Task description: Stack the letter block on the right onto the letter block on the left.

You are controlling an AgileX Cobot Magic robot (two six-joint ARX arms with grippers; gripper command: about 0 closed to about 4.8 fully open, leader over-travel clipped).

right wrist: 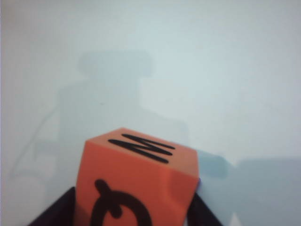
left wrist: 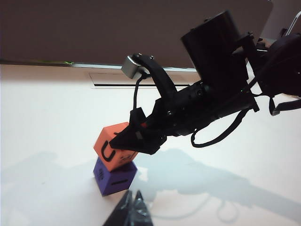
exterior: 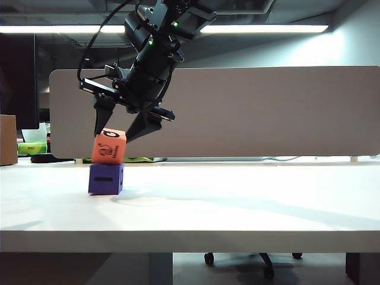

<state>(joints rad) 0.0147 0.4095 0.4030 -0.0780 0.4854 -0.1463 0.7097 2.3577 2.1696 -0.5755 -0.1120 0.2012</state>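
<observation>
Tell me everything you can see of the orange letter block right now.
The orange letter block looks like a foam cube with black letters: an M on top in the right wrist view, a U in the left wrist view. It sits on the purple letter block, slightly tilted and twisted out of line with it, at the left of the white table. The right gripper straddles it with jaws spread, fingers close beside its upper edges; contact is unclear.
</observation>
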